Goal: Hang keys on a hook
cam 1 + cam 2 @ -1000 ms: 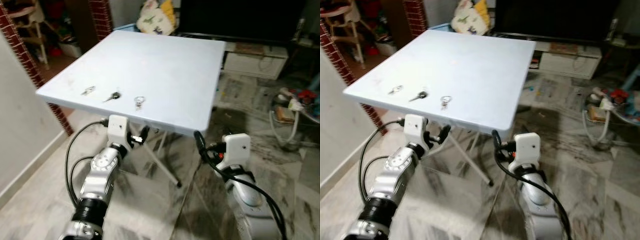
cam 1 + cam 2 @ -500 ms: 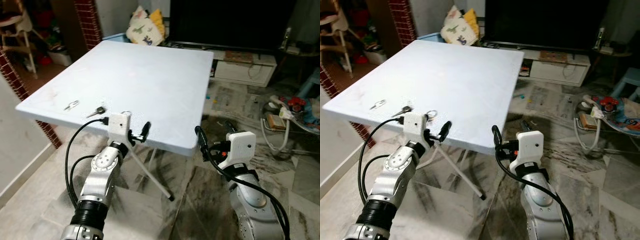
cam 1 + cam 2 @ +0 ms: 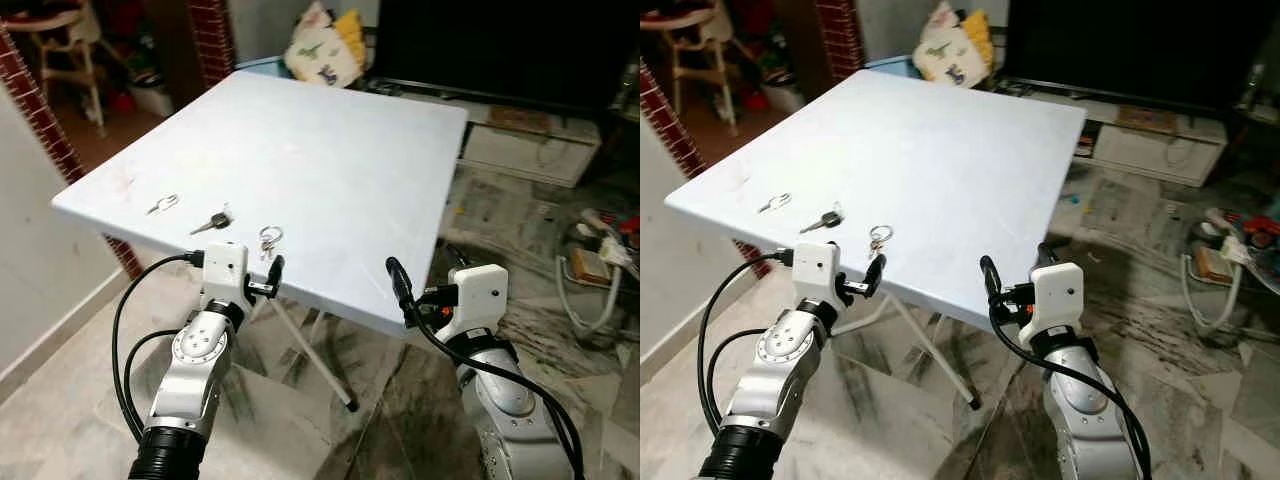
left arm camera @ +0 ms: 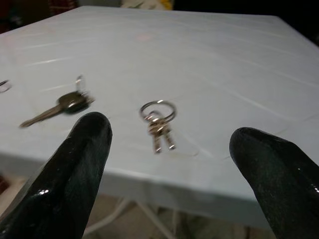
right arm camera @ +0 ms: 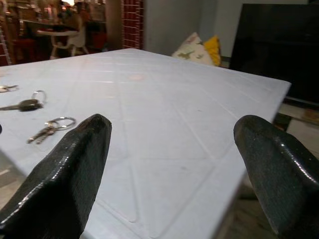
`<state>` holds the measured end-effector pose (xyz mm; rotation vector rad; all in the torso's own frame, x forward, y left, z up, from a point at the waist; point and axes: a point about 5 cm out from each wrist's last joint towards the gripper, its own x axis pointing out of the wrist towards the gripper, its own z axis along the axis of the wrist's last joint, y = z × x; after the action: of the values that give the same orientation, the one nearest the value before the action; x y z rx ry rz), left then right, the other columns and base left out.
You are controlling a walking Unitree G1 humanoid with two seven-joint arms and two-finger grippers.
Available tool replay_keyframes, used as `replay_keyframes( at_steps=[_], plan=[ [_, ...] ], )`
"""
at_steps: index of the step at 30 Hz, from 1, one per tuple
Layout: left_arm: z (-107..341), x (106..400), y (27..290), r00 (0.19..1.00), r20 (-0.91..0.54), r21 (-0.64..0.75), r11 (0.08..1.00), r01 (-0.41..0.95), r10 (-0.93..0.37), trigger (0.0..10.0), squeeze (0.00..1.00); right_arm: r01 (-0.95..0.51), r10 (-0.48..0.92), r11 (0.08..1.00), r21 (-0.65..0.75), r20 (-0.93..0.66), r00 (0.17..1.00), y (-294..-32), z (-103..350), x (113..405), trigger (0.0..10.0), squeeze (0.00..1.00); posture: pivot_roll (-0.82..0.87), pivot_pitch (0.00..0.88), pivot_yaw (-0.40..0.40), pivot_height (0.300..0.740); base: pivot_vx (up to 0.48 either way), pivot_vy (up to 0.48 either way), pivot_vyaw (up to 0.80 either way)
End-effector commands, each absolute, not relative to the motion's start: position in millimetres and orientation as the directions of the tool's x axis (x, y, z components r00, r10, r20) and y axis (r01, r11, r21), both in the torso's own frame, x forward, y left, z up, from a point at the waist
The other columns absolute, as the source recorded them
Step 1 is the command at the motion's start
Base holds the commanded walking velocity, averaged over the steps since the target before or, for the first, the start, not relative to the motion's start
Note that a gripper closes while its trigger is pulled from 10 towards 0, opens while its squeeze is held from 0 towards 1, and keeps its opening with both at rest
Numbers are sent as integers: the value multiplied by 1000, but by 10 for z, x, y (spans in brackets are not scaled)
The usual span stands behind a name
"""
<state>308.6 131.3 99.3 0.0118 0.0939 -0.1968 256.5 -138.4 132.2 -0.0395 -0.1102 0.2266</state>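
Three lots of keys lie near the front left edge of a pale square table: a small silver key, a black-headed key and a ring with small keys. My left gripper is open at the table's front edge, just short of the key ring, which lies between its fingers in the left wrist view. My right gripper is open at the front edge further right, with nothing in it. Its wrist view looks across the tabletop, with the key ring off to one side.
The folding table's legs stand on a marble floor. A white wall and brick pillar are at the left. Behind the table are a black TV, a low white cabinet and a cushion. Cables and clutter lie at the right.
The whole view has shifted as the camera moved. The left gripper, which covered the key ring half a second ago, now sits just in front of it. Both grippers stay open.
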Motion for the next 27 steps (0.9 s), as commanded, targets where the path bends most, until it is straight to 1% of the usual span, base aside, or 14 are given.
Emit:
replay_keyframes(
  at_steps=[1,10,12,18,27],
  plan=[
    [1048,3100,1301,978,-82,15,981,192,-190,10000,0,-216,222,975,-59,114,968,-1383,1362,2564,10000,0,2,0,24,740,0,0,538],
    [1061,3174,1292,976,-106,8,982,191,-189,10000,0,-191,196,980,-53,111,974,-1403,1358,2569,10000,0,-1,0,28,740,0,0,525],
    [1083,3213,1307,978,-103,12,982,186,-184,10000,0,-184,189,982,-48,112,976,-1410,1359,2573,10000,0,-1,0,28,740,0,129,0],
    [1109,3247,1316,978,-103,11,983,186,-184,10000,0,-179,184,983,-49,111,977,-1418,1363,2576,10000,0,-3,0,29,740,0,383,0],
    [1108,3257,1257,972,-112,-5,978,209,-208,10000,0,-171,175,984,-50,112,978,-1419,1364,2572,10000,0,-8,0,35,740,0,480,0]
  ],
)
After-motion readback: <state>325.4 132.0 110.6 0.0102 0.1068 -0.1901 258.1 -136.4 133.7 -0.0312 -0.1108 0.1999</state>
